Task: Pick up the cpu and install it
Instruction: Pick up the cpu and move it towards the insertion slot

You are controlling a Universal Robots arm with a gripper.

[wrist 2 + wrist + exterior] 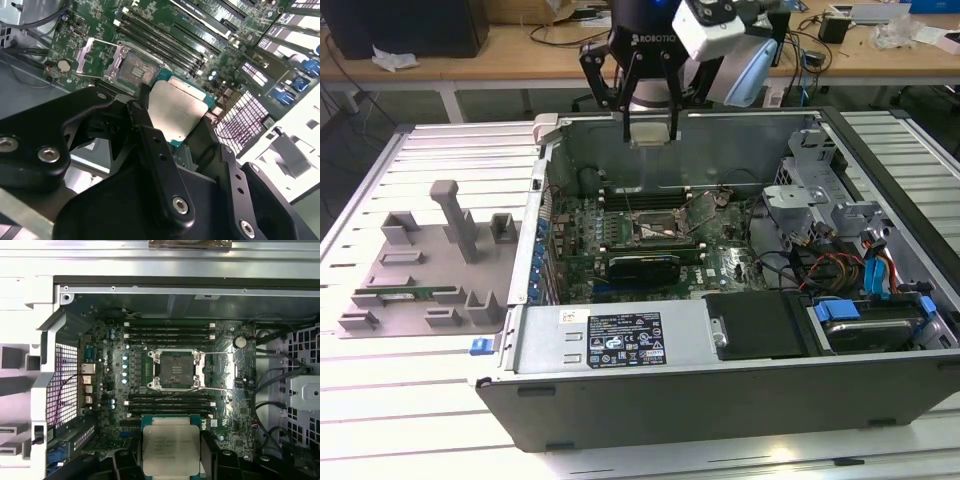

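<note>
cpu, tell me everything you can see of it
The cpu is a flat square chip, silvery metal top with faint print, thin green rim. The gripper is shut on two opposite edges, holding it top up in the air above the open case, clear of the empty socket. Nothing else touches it.

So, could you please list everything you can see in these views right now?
slatted metal table: one, pale silver, under everything.
open metal computer case: one, grey, on the table.
circuit-board motherboard: one, green, inside the case.
square socket frame: one, black and metal, mid-motherboard, no chip in it.
moulded fixture tray: one, grey, exterior view's left of the case.
long narrow memory stick: one, green, in the tray.
small flat square chip, the cpu: one, silvery with green rim, gripped above the case.
tool: one, black, shut on the cpu.
</note>
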